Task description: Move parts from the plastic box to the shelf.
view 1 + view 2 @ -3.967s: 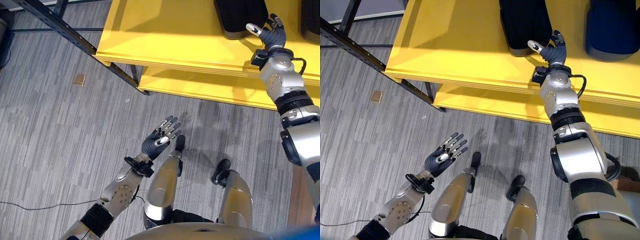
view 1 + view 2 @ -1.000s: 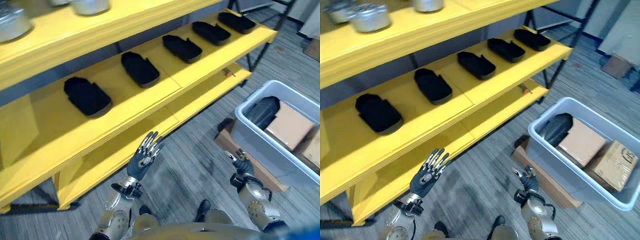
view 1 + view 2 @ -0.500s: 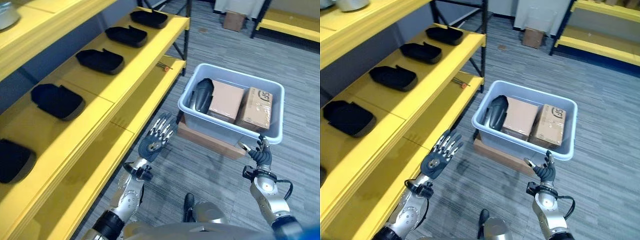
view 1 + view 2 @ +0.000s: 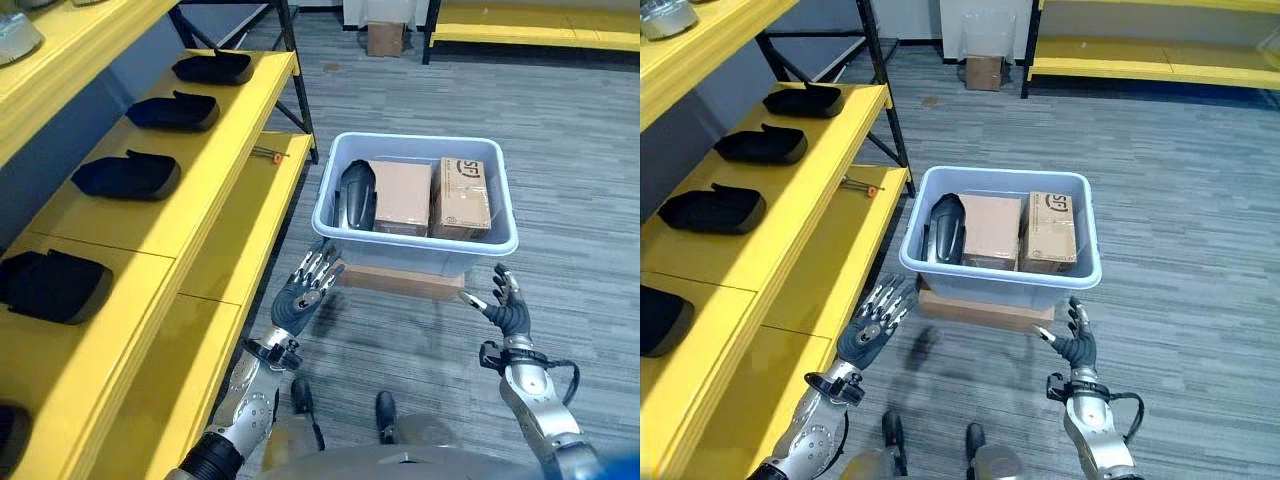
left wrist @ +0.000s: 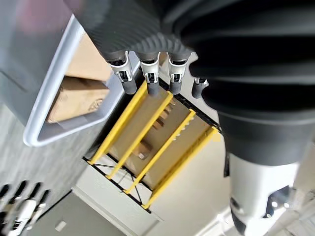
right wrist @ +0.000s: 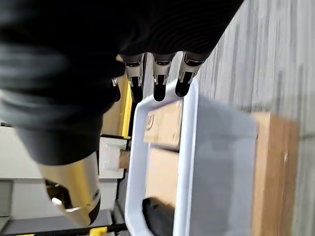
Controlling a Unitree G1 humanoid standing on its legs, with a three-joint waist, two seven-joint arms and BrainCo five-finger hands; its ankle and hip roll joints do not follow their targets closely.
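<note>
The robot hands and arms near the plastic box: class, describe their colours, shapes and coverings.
Each arm is silver-grey metal with rounded segments and a black band at the wrist. The left robot hand and the right robot hand have dark palms, slim silver fingers with dark tips, and a separate thumb. A dark ribbed cover wraps the back of each hand.

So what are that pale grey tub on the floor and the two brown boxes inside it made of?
The pale grey tub looks like smooth moulded plastic, with a rolled rim and slight sheen. The two brown boxes look like matte cardboard, with flat faces and dark print on one.
</note>
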